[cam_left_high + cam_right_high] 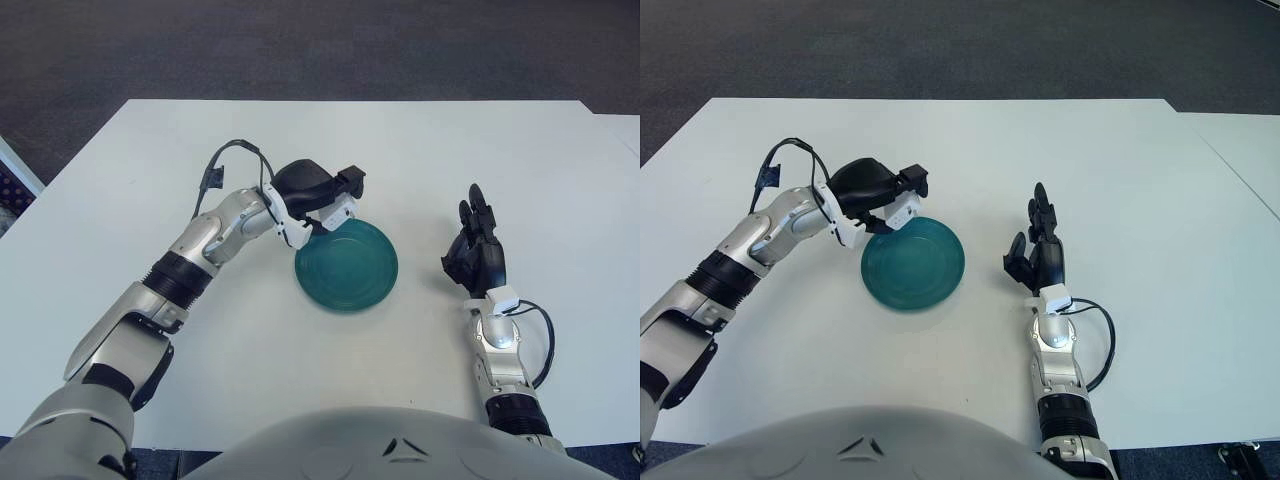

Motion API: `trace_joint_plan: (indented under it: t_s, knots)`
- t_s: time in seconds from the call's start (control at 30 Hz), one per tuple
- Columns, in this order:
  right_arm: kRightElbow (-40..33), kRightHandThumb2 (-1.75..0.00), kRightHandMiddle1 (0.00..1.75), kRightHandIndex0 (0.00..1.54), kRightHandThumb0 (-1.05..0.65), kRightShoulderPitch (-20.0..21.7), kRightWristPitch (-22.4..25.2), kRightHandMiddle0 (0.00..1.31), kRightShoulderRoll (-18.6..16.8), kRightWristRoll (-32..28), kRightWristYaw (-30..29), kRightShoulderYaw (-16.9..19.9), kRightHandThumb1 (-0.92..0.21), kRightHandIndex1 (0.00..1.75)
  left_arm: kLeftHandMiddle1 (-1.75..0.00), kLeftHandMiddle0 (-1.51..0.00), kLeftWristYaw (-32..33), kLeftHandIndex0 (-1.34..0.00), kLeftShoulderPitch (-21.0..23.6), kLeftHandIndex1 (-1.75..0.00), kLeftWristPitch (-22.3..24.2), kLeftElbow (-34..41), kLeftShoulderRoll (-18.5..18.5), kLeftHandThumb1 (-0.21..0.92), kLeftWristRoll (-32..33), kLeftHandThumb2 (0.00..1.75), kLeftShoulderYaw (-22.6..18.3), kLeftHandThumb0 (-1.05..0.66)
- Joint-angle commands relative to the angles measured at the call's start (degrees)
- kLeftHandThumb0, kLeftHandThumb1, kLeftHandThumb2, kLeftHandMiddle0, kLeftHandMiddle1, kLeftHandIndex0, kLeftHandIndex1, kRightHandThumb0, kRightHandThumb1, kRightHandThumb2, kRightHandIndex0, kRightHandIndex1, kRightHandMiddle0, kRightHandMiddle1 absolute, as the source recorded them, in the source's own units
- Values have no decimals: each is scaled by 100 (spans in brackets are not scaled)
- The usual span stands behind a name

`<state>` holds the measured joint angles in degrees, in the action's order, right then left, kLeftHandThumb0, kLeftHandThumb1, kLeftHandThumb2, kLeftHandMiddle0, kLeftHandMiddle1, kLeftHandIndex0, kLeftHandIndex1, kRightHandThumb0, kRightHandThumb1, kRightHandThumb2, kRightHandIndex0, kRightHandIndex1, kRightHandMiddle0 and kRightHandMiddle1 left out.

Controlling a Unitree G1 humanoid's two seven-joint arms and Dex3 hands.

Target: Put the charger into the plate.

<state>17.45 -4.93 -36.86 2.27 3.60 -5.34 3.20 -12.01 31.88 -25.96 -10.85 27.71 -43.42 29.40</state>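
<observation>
Charger (341,211) pinched in left robot hand (322,192), over the far-left rim of plate (370,285).

Charger: small white boxy plug block, hard plastic, largely in view below the black fingers that hold it; prongs can't be made out. It sits above the plate's edge; touching the plate or not, can't tell. Plate: round, teal, glossy glazed look, shallow with faint concentric rings, lying flat mid-bench. Left robot hand is black with a white plastic wrist piece, on a silver metal forearm with a looped black cable. Right robot hand (479,256) is black too, fingers loosely extended and pointing away, holding nothing, right of the plate and apart from it. Bench (480,150) is plain white, matte and flat, with dark carpet beyond its far edge.
</observation>
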Motion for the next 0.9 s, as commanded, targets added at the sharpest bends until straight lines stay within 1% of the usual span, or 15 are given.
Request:
trace_joint_plan:
  t_s: [0.0,0.17,0.43,0.63,0.87]
  knots:
    - [459,-94,10,5,-95,-281,-43,1,-242,96,-82,-125,-92,0,-175,-97,-189,-63,-108,-175,-20,63,-40,29,-83,135,129,-47]
    - [509,-94,11,5,-95,-235,-35,1,-229,126,-140,-134,-92,0,-175,-97,-360,-63,-193,-175,-35,38,-115,28,-138,135,286,-48]
    - [472,-95,13,5,-97,-235,-9,0,-205,165,-188,-179,-92,0,-175,-99,-887,-64,-92,-175,-56,-260,-248,27,-22,137,464,-48]
    - [470,-95,12,4,-98,-222,44,0,-200,118,-142,-195,-92,0,-175,-98,-1031,-65,-97,-175,-141,-371,-302,26,14,138,494,-49]
    - [516,-95,10,3,-98,-187,21,0,-224,-3,-43,-206,-92,0,-175,-97,-1226,-66,-69,-175,-93,-530,-371,24,-6,140,548,-49]
